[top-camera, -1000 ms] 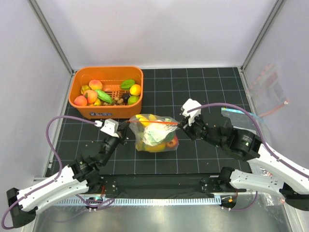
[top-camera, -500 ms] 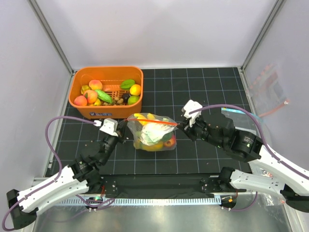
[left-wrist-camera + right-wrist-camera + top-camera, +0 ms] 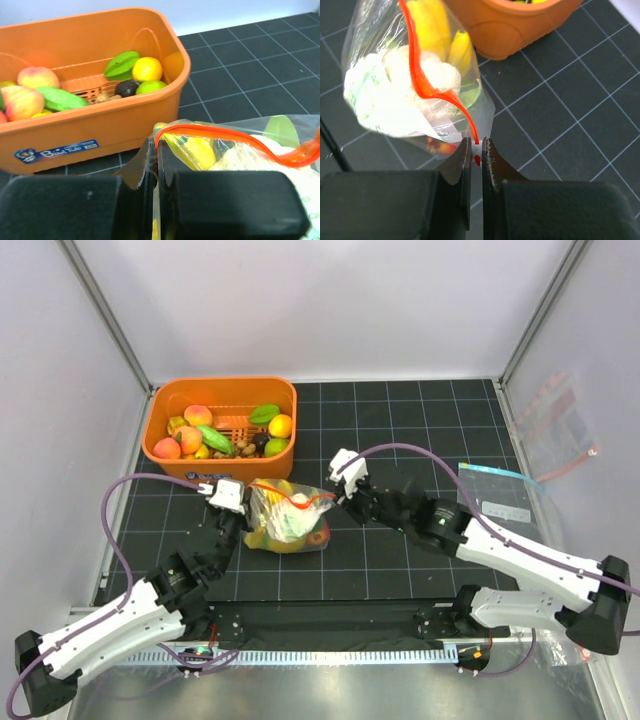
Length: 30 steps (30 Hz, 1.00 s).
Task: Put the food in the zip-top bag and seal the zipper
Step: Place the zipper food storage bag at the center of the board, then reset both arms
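The zip-top bag (image 3: 290, 525) hangs between my grippers above the black mat in front of the basket, holding food: a yellow banana (image 3: 197, 150), a white cauliflower (image 3: 427, 75) and a red piece. Its red-orange zipper (image 3: 225, 134) sags in a slack curve across the mouth. My left gripper (image 3: 156, 150) is shut on the bag's left edge, where the strip ends. My right gripper (image 3: 479, 155) is shut on the zipper's right end (image 3: 474, 131), pinching a small white piece there. In the top view the left gripper (image 3: 249, 502) and right gripper (image 3: 333, 498) flank the bag closely.
An orange basket (image 3: 220, 472) just behind the bag holds more food: peaches (image 3: 37, 77), green pieces, a yellow-orange fruit (image 3: 147, 69). A flat clear bag with a light-blue top (image 3: 495, 495) lies on the right. Another clear bag (image 3: 560, 430) hangs on the right wall.
My right gripper has travelled left with the zipper's end. The bag has moved left and bunched up, and the strip, straight before, now curves slackly. The left gripper moved only slightly.
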### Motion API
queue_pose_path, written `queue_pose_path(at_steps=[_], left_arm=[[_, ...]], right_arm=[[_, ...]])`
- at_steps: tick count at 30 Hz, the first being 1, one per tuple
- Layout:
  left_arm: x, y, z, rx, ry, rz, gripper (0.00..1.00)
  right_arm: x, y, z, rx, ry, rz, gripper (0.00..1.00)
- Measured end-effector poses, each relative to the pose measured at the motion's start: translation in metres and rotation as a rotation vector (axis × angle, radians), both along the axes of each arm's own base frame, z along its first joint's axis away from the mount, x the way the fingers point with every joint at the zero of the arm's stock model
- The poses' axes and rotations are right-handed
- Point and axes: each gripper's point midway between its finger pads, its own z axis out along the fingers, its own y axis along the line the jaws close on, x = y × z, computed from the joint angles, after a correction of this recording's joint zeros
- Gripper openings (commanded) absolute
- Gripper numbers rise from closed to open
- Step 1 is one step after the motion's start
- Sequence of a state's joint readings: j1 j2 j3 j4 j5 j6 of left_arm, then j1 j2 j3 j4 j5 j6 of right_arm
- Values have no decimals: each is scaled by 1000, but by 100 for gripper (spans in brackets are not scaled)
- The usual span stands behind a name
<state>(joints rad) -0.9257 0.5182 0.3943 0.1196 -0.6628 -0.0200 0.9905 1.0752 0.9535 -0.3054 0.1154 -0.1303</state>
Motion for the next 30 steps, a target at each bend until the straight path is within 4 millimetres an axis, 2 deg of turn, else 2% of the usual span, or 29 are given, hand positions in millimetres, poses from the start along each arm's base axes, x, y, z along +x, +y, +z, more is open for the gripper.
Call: queue_pose_path(at_steps=[6,8,10,11,13,14,15,19,21,25,30], left_arm=[[8,5,-13,44,37,68,8],[12,5,-19,56,57,87,13],[16,9,-25,50,78,116,23],[18,12,-27,46,87,132,24],[22,18,-26,10,90,160,28],[23,21,-24,-9,88,172,31],[23,23,-23,-21,86,180,36],[21,26,-15,-83,70,185,85],[19,25,-10,-118,64,177,99],[15,21,4,-172,62,139,100],[8,17,18,-317,67,114,100]], right_arm=[[29,18,-6,27,-50,-57,2],[37,21,-9,32,-61,-80,5],[47,23,-11,36,-74,-111,26],[50,24,-11,42,-75,-125,48],[55,24,-10,56,-82,-154,60],[57,24,-9,65,-89,-165,72],[59,24,-7,83,-95,-179,76],[59,17,-3,139,-118,-213,89],[57,12,1,173,-123,-229,97],[56,1,18,271,-119,-300,100],[66,-15,33,390,-75,-475,99]])
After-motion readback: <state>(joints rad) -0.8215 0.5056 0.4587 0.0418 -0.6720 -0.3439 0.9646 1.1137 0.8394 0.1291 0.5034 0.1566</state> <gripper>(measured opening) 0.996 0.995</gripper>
